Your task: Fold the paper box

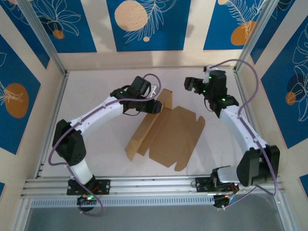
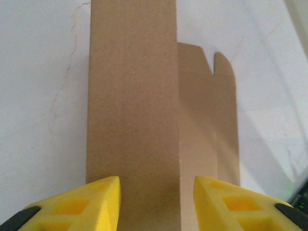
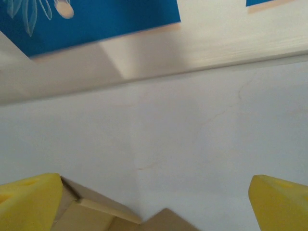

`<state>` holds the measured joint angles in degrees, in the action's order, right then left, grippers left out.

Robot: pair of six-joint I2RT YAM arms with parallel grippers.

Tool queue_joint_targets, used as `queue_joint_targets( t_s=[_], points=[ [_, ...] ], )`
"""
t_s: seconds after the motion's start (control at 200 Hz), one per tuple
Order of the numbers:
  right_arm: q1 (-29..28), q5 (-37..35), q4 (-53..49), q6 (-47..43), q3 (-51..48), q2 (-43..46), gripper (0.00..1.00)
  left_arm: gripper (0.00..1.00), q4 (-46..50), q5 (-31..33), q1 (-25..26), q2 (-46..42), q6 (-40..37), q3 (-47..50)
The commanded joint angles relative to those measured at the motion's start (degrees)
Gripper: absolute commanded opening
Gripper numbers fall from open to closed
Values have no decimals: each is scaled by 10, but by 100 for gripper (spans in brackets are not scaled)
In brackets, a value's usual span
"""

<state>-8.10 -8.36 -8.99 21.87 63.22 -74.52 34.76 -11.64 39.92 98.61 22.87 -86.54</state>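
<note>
White surface (image 1: 96, 96) carries the paper box (image 1: 168, 137) at centre, its 9 o'clock side flap (image 2: 132, 96) raised; left claw (image 1: 156, 107), part-open at 12 o'clock, apparently props it, right claw (image 1: 191, 84) waiting wide open at 1 o'clock.

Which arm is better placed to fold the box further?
Left, likely: the left gripper has the raised flap of the box between its fingers. The right gripper hangs wide open, apart from the box.

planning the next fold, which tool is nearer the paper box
Left. The left tool is at the raised left flap of the paper box; the right tool hangs open past its far right corner, apart.
</note>
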Motion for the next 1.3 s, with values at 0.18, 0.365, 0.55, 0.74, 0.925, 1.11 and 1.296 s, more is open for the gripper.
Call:
queue_joint_targets(
  t_s=[0.18, 0.365, 0.55, 0.74, 0.925, 1.11, 1.296],
  points=[
    [47, 291, -101, 227, 67, -90, 47, 43, 38, 68, 35, 50, -33, -19],
    [-33, 290, -149, 227, 112, -137, 30, 42, 51, 92, 55, 67, -36, -26],
    [-51, 283, -159, 237, 119, -191, 26, 41, 57, 106, 60, 68, -36, -31],
    [-53, 242, -221, 233, 177, -282, 19, 41, 60, 102, 59, 62, -34, -42],
    [-55, 247, -211, 234, 177, -254, 23, 48, 54, 88, 40, -8, -20, -35],
    [-69, 250, -224, 182, 173, -183, 58, 51, 51, 76, 16, -114, -9, 26],
    [-91, 273, -219, 184, 96, -109, 75, 51, 28, 62, -1, -223, 13, 130]
  ],
)
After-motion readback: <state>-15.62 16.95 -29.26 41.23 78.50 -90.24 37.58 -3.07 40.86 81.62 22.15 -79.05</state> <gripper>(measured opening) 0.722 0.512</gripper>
